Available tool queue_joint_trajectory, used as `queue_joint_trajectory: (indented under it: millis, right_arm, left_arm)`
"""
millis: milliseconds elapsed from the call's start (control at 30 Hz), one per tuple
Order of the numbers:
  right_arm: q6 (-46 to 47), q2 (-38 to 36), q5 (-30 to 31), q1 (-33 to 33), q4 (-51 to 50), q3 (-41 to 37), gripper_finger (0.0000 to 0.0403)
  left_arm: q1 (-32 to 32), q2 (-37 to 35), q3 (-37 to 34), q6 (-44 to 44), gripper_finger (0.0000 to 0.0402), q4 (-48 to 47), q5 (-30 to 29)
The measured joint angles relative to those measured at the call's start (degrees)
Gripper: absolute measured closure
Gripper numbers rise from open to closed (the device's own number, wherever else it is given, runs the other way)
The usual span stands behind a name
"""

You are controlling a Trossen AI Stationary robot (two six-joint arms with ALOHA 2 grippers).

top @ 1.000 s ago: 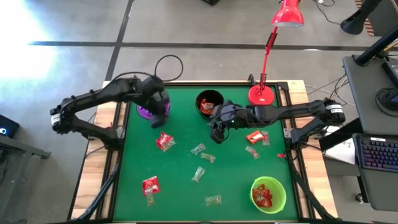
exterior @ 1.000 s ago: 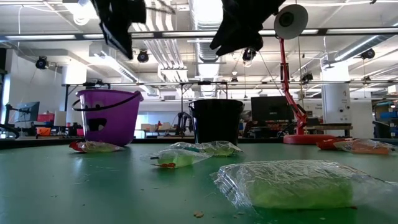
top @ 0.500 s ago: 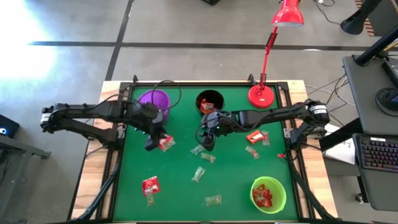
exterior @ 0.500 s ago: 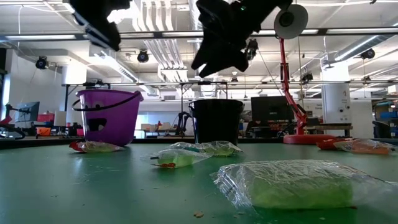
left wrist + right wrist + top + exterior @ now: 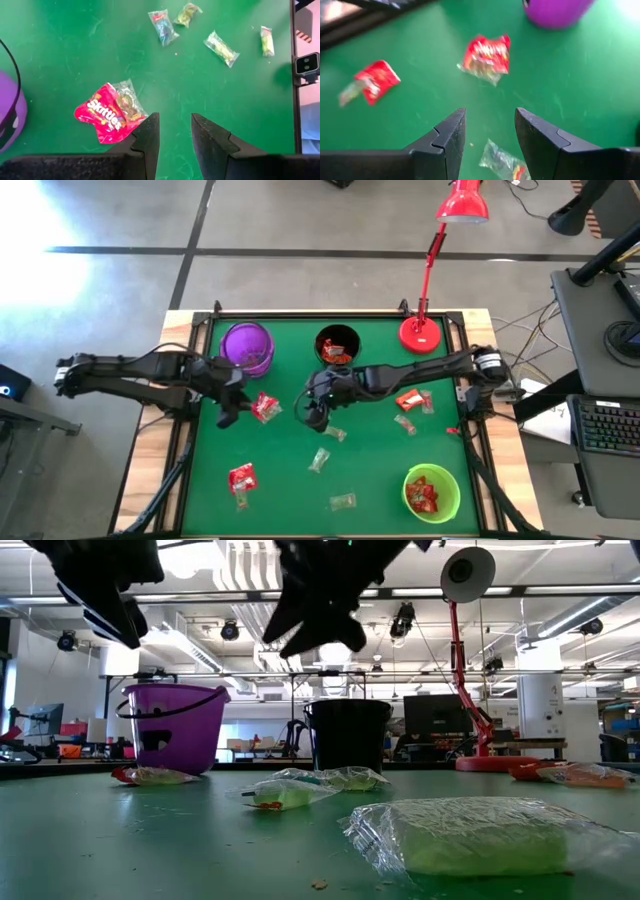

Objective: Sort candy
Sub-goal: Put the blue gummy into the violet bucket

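With both claws spread and empty, I hold the left gripper (image 5: 229, 418) beside a red packet (image 5: 265, 408) and the right gripper (image 5: 312, 417) above a clear sweet (image 5: 334, 433); next, each must drop and pinch.

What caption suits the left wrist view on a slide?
Open left gripper hovering beside a crinkly red Skittles packet on the green felt table, clear-wrapped sweets beyond.

Left arm extends from the left edge over the worktop; left claw (image 5: 228, 418) points downward, fingers (image 5: 148, 137) parted and empty. Right arm reaches from the right edge toward centre; right claw (image 5: 312, 416) fingers (image 5: 451, 135) parted, empty.
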Motion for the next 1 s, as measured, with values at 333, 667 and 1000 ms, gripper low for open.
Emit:
queue_joint_trajectory:
  millis: [333,667,1000]
  right_arm:
    - [-9.51,7.07,-2.91,0.13,-2.72,-0.08,0.0241]
    - [-25.03,10.3,-2.95,-0.04,-3.37,-0.08,0.0241]
    - [-27.27,10.4,-9.01,-0.04,-6.29,-0.06,0.0257]
  left_arm:
    - [-0.02,-2.65,0.83,2.55,0.0308,0.26,0.0]
    - [-0.02,-2.64,0.81,2.73,0.0308,-0.09,0.02]
    - [0.0,-2.74,0.53,3.23,0.0308,-0.28,0.02]
